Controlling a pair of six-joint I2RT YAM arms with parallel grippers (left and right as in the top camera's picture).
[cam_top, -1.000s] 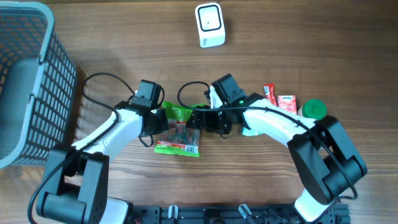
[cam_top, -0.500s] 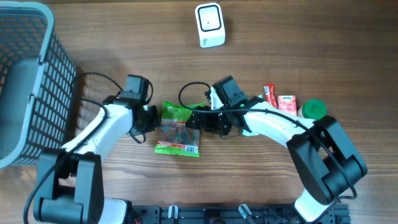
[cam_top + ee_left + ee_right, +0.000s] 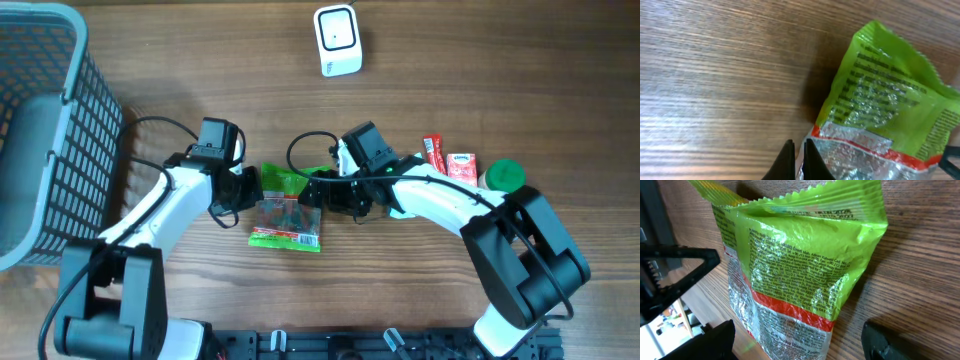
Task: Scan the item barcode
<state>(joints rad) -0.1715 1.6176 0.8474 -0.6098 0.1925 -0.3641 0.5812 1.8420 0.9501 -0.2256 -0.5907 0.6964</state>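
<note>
Okay, quick notes. Crinkly green-and-silver foil snack bag [image 3: 283,210] lies on the wooden tabletop [image 3: 480,60] between the two arms, well apart from the small white barcode scanner [image 3: 337,40] at the far edge. Left tool [image 3: 799,157] is pinched fully closed with nothing in it, tips just beside the bag's silver edge. Right tool [image 3: 796,330] stands wide, fingers either side of the bag's lower end, not gripping. Barcode visible to me in the overhead view, at the bag's lower right corner.

Risks: closing on loose foil likely crumples it, and a creased, shiny panel may not read. With a thin grip on one end, the bag could droop or slide out on the way to the scanner. The closed left tool could also nudge the bag sideways as the right one closes.
</note>
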